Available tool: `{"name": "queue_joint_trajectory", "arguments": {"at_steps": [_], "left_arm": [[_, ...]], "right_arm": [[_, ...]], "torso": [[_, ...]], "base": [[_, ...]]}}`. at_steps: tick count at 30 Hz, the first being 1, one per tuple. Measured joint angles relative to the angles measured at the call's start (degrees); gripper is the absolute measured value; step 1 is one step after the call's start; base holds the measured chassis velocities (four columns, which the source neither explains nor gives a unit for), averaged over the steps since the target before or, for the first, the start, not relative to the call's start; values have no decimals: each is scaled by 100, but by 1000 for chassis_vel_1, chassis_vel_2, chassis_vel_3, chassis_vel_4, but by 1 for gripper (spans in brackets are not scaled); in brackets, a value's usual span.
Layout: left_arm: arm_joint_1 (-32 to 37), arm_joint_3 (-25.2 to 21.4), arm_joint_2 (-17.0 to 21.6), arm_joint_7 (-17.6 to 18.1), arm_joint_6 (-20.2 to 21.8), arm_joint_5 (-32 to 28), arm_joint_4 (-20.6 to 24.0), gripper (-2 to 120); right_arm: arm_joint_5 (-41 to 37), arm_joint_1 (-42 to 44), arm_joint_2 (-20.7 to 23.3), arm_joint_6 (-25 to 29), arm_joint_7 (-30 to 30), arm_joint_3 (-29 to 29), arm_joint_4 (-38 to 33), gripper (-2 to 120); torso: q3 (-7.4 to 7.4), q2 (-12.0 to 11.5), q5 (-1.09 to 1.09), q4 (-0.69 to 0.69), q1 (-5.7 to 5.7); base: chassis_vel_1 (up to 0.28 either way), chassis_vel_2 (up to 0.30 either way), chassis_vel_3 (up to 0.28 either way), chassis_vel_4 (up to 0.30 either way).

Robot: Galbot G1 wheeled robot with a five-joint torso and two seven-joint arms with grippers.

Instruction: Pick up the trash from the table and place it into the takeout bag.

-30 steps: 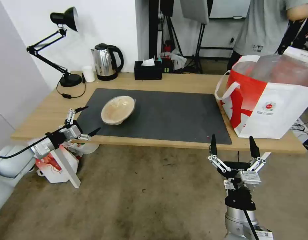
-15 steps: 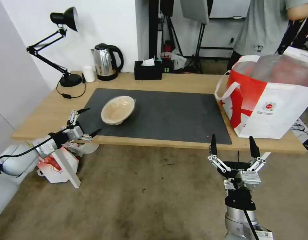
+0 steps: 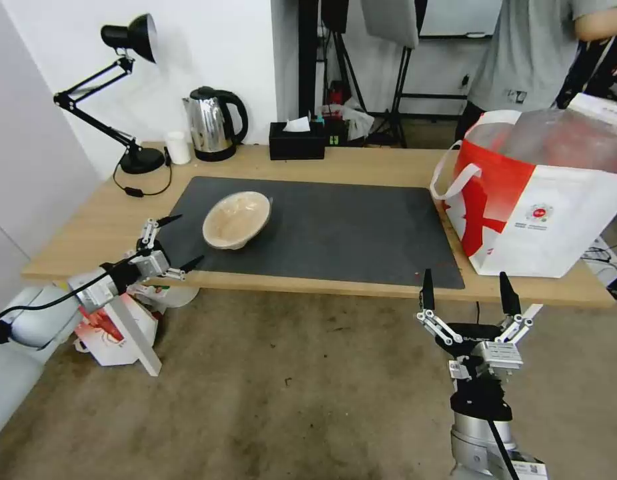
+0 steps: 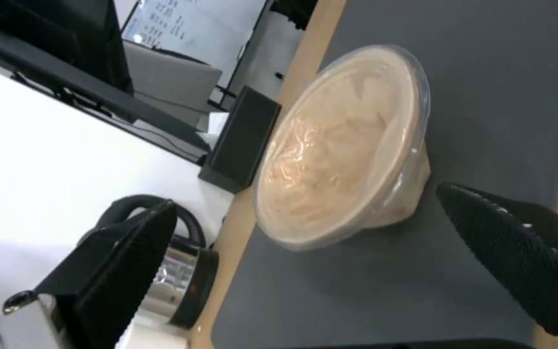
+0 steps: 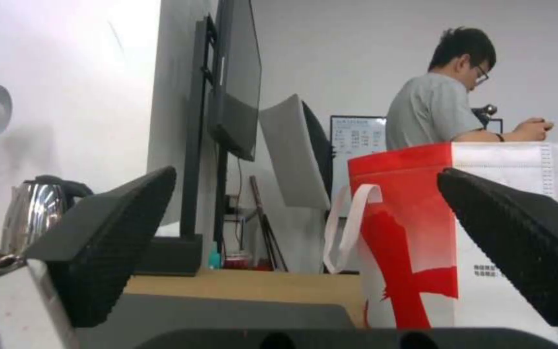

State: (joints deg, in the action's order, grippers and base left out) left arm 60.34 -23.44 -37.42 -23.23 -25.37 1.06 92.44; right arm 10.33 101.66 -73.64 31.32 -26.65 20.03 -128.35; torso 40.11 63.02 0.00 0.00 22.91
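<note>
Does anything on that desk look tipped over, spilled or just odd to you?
Yes: the shallow beige bowl on the dark grey mat sits tilted instead of flat, its opening tipped toward the open left gripper. The wrist view shows clear film over its rim. Nothing looks spilled; the takeout bag stands upright.

White walls (image 3: 208, 47) meet a worn brownish floor (image 3: 288, 400) — a black desk lamp (image 3: 115, 87) stands at ten o'clock, dark stands (image 3: 335, 60) and a whiteboard (image 5: 356, 140) at twelve.
</note>
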Motion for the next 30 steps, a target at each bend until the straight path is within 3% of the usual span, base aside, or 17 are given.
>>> {"name": "queue_joint_trajectory", "arguments": {"at_steps": [30], "left_arm": [[-593,626,-109,-20,15,168,-450,100]], "right_arm": [[0,0,0,0,0,0,0,100]], "torso": [[-1,0,0,1,1]], "base": [[0,0,0,0]]}}
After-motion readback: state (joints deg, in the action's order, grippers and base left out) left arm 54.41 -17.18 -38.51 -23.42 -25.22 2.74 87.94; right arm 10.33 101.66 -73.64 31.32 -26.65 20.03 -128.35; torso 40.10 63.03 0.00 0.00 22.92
